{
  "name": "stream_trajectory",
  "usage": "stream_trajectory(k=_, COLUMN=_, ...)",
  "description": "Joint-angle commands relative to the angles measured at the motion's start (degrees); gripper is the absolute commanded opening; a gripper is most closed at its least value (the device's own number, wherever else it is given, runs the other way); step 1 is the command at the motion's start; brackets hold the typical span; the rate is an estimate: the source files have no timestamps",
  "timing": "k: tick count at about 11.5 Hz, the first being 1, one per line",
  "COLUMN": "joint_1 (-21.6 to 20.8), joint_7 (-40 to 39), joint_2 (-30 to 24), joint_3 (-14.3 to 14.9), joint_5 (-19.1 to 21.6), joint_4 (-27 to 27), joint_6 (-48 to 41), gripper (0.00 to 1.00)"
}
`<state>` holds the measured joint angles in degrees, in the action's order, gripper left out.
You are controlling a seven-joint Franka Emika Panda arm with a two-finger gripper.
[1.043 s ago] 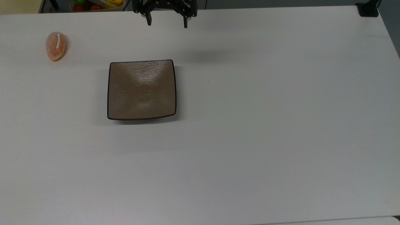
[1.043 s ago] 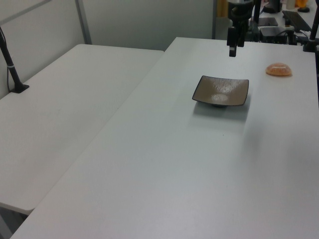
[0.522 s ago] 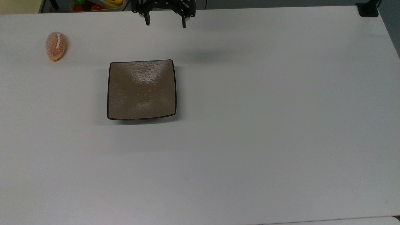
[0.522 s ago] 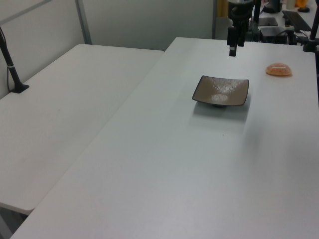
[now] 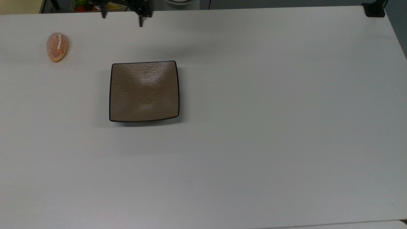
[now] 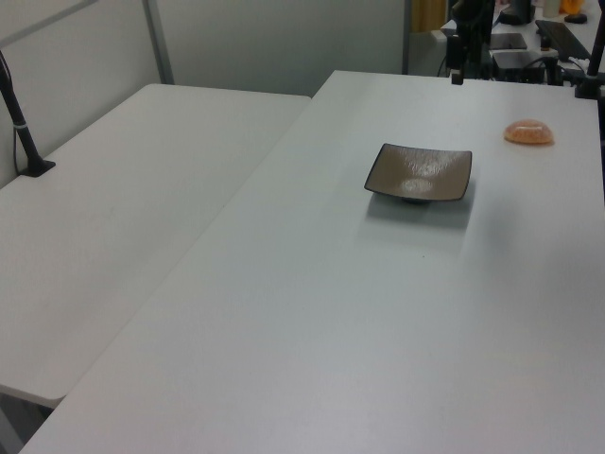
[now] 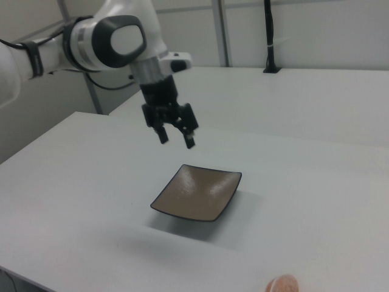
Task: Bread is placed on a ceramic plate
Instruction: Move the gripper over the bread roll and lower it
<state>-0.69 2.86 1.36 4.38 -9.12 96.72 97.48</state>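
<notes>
Small oval orange-tan bread [image 5: 57,47] with white top stripe: on white table [image 5: 254,127], far left in the top view, well apart from plate | Square glossy brown ceramic plate [image 5: 144,91], dark rim: bare | Black two-finger gripper [image 7: 176,139]: raised above table beyond plate, fingers spread, holding nothing

Bread [image 5: 57,47] on table [image 5: 254,127], apart from ceramic plate [image 5: 144,91], spread-fingered gripper [image 5: 122,19] at far edge

White tables [image 6: 284,312], perhaps grey wall [image 6: 284,38]
</notes>
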Motion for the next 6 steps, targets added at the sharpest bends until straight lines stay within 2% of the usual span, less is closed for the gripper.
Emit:
stream_trajectory(k=1, joint_1=0.25, joint_7=-9.95, joint_2=-0.74, joint_3=8.33, joint_5=-3.53, joint_4=5.21, joint_6=6.27, gripper=1.00)
stream_trajectory(k=5, joint_1=0.87, joint_7=-20.69, joint_2=-0.57, joint_3=20.12, joint_5=-5.64, joint_4=13.82, joint_6=21.38, gripper=1.00)
stream_trajectory(k=6, joint_1=1.22, joint_7=-20.79, joint_2=-0.39, joint_3=21.62, joint_5=-5.64, joint_4=16.37, joint_6=25.35, gripper=1.00)
